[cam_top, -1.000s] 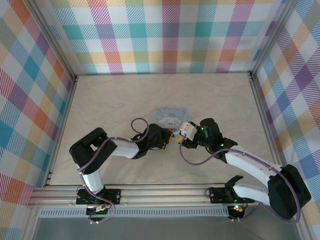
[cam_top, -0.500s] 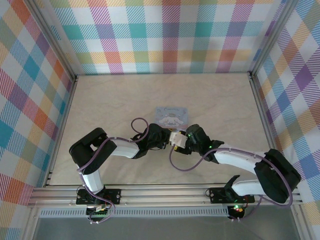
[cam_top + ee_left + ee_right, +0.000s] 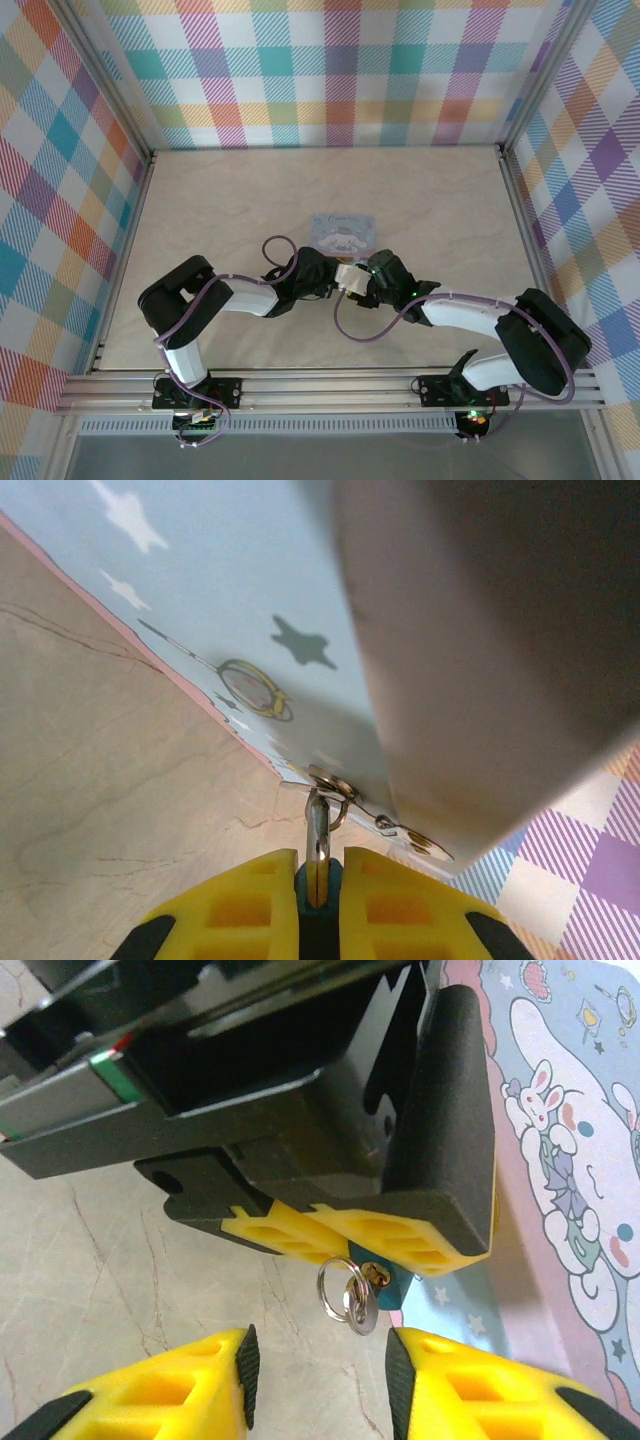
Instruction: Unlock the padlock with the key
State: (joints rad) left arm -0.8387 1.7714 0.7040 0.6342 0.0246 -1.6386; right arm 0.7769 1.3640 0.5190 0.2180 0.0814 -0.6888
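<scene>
In the right wrist view my left gripper (image 3: 345, 1235) is shut on the small teal padlock (image 3: 388, 1285). The key (image 3: 362, 1307) sticks out of the padlock's brass keyhole, with a metal ring (image 3: 335, 1285) hanging on it. My right gripper (image 3: 320, 1360) stands open just below, one yellow finger on either side of the key, touching nothing. In the left wrist view the left gripper (image 3: 320, 865) pinches the padlock body (image 3: 320, 905). Its shackle (image 3: 317, 825) passes through the hasp of the light-blue tin (image 3: 200, 580). Seen from above, both grippers (image 3: 335, 281) (image 3: 351, 284) meet in front of the tin.
The light-blue cartoon tin (image 3: 343, 232) lies on the beige table just behind the grippers, and its lid (image 3: 570, 1160) runs along the right of the right wrist view. Checked walls enclose the table on three sides. Bare tabletop (image 3: 250, 200) lies to the left and behind.
My right gripper has come down beside the left gripper, bringing its open fingers around the key. The left arm has stayed put, still holding the padlock.
</scene>
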